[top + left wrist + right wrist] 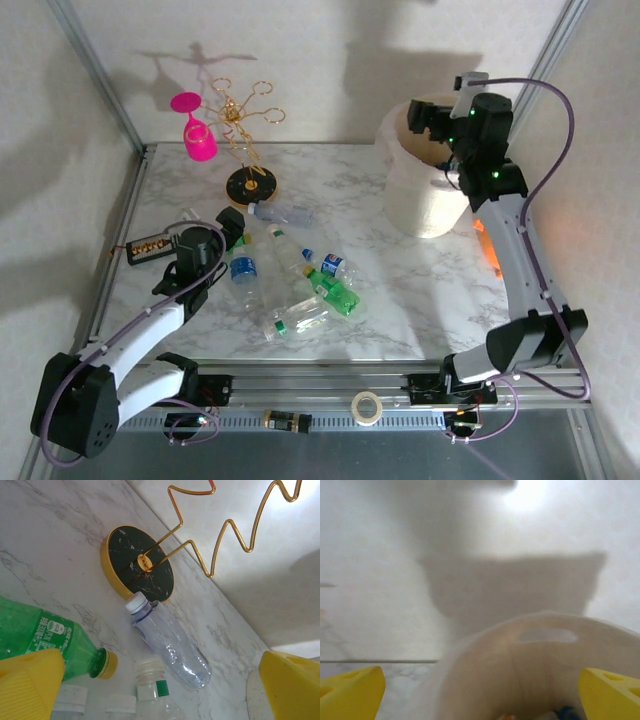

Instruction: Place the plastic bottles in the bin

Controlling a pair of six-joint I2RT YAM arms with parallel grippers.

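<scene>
Bin (420,205) far right, my right end effector (428,118) spread above; left end effector (232,222) spread over plastic bottles (335,293).

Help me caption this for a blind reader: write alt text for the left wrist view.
A clear bottle lies on the marble table beside the black round base of a gold wire rack. A green bottle with a yellow cap lies lower left; the yellow jaws stand open at the bottom corners.
</scene>
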